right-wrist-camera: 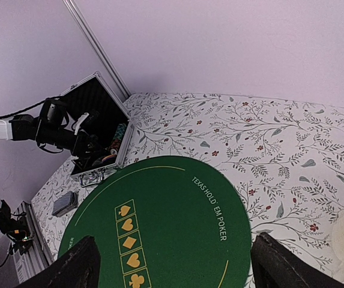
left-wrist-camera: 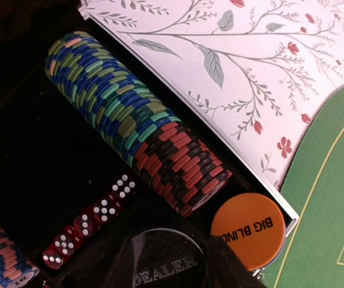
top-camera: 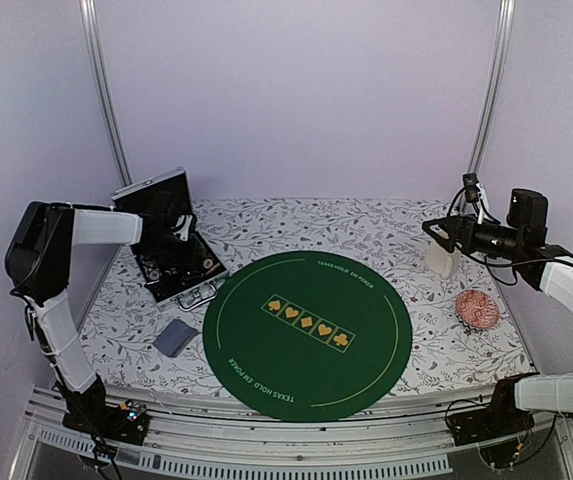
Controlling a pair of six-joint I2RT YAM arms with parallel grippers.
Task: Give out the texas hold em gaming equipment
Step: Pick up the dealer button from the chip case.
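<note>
An open aluminium case (top-camera: 194, 292) at the left holds the gear. In the left wrist view a long row of blue, green and red-black poker chips (left-wrist-camera: 129, 117) lies in it, beside an orange "BIG BLIND" disc (left-wrist-camera: 248, 230), a clear "DEALER" disc (left-wrist-camera: 165, 264) and red dice (left-wrist-camera: 87, 222). My left gripper (left-wrist-camera: 168, 259) is low inside the case, open, one finger on each side of the clear disc. A grey-blue card deck (top-camera: 176, 337) lies on the cloth. My right gripper (right-wrist-camera: 181, 270) is open, empty and high over the table. No triangle marker shows.
A round green poker mat (top-camera: 306, 333) covers the middle of the floral cloth. A white mug (top-camera: 439, 258) stands under my right gripper (top-camera: 446, 235), and a pink patterned object (top-camera: 478, 310) lies near the right edge. The case lid (top-camera: 151, 195) stands upright behind my left gripper (top-camera: 181, 232).
</note>
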